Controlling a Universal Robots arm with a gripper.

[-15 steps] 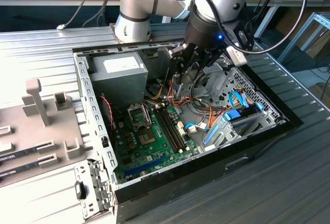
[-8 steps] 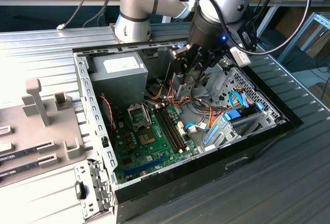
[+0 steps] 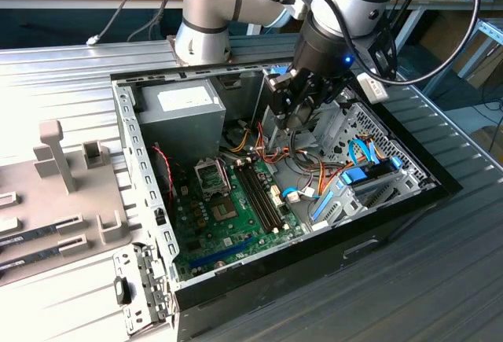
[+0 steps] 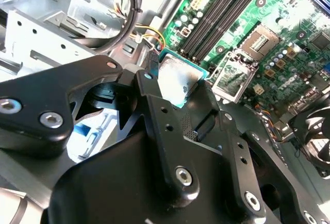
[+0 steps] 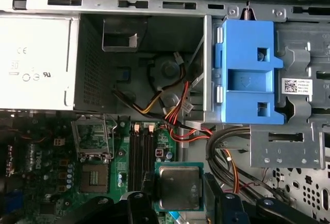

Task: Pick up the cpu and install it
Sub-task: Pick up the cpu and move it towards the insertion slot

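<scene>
Cpu: flat square chip with a dull silver metal top and thin green rim. Matte black gripper has its jaws closed on the chip's two opposite edges. It is held in the air over the case floor beside the green motherboard. Square socket is bare, its silver frame hinged open.

The arm bends down from twelve o'clock in the exterior view, its tool clamping the cpu.
</scene>
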